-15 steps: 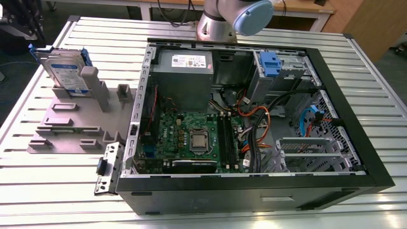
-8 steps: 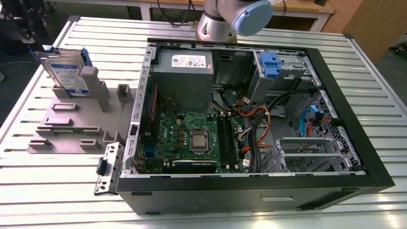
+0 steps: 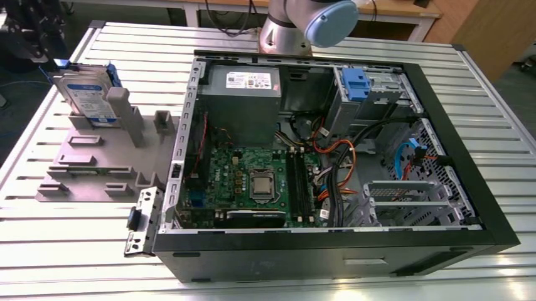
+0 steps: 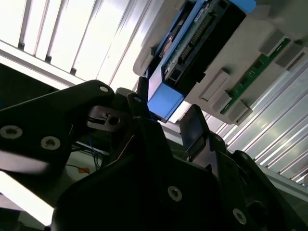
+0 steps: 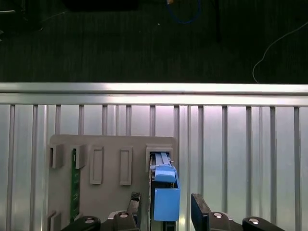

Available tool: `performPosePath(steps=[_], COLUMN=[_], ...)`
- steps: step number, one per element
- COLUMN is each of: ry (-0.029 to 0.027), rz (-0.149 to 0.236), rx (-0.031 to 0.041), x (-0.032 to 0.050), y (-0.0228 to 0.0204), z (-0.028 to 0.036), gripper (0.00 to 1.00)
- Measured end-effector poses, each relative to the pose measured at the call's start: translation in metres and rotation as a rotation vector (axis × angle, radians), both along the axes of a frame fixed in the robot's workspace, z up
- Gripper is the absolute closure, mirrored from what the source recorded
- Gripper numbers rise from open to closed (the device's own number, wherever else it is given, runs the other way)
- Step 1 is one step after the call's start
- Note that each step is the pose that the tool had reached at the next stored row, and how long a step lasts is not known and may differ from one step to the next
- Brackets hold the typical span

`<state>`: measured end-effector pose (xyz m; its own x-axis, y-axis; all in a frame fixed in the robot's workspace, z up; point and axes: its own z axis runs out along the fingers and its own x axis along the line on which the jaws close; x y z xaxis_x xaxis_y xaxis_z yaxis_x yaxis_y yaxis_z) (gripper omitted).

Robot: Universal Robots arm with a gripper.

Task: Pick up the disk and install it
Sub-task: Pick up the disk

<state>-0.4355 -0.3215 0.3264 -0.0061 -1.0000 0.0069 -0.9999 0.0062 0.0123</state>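
The disk (image 3: 84,94) stands on edge in a slot of the grey holder (image 3: 92,166) at the exterior view's left, label facing out, blue rails along its edges. In both wrist views I look along my open gripper (image 5: 168,211) at the disk's (image 5: 166,192) blue-capped end. One black finger (image 5: 137,207) shows on each side of that end, with a gap to the disk on both sides. From the other wrist camera, my gripper (image 4: 166,115) lines up with the disk (image 4: 197,38), its connector edge showing. Nothing is held.
The open computer case (image 3: 469,144) lies at the exterior view's right, with a grey power-supply box (image 3: 243,84), a motherboard (image 3: 251,182), cables and a blue drive bay (image 3: 356,84). A green board (image 5: 74,185) stands in another holder slot. The table edge (image 5: 154,89) borders dark floor.
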Motion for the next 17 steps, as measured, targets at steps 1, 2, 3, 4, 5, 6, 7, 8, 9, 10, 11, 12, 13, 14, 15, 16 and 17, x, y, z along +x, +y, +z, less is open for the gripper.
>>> performPosePath(steps=[1,2,3,4,5,6,7,8,9,10,11,12,13,14,15,16,17], ry=[0.0000,-0.0001,-0.0001,-0.0002,0.0000,0.0001,0.0000,0.0000,-0.0001,-0.0001,-0.0002,-0.0002,-0.0003,-0.0005,-0.0012,-0.0024,-0.0040], rz=[-0.001,-0.001,-0.001,-0.001,-0.001,-0.001,-0.001,-0.001,-0.002,-0.003,-0.006,-0.008,-0.010,-0.011,-0.011,-0.011,-0.012], rx=[0.0000,0.0000,0.0001,0.0002,0.0002,0.0002,0.0001,0.0002,0.0002,0.0002,0.0002,0.0002,0.0002,0.0002,0.0002,0.0002,0.0001], x=[-0.0005,-0.0013,-0.0022,-0.0030,-0.0039,-0.0050,-0.0058,-0.0063,-0.0066,-0.0067,-0.0067,-0.0067,-0.0068,-0.0068,-0.0068,-0.0068,-0.0068], y=[0.0001,0.0002,0.0002,0.0001,0.0002,0.0002,0.0002,0.0001,0.0001,0.0001,0.0002,0.0002,0.0002,0.0002,0.0002,0.0002,0.0002], z=[-0.0018,-0.0036,-0.0055,-0.0074,-0.0091,-0.0108,-0.0127,-0.0145,-0.0163,-0.0183,-0.0201,-0.0219,-0.0236,-0.0254,-0.0272,-0.0287,-0.0301], gripper=[0.47,0.47,0.47,0.47,0.47,0.47,0.47,0.47,0.47,0.47,0.47,0.47,0.47,0.47,0.47,0.47,0.47])
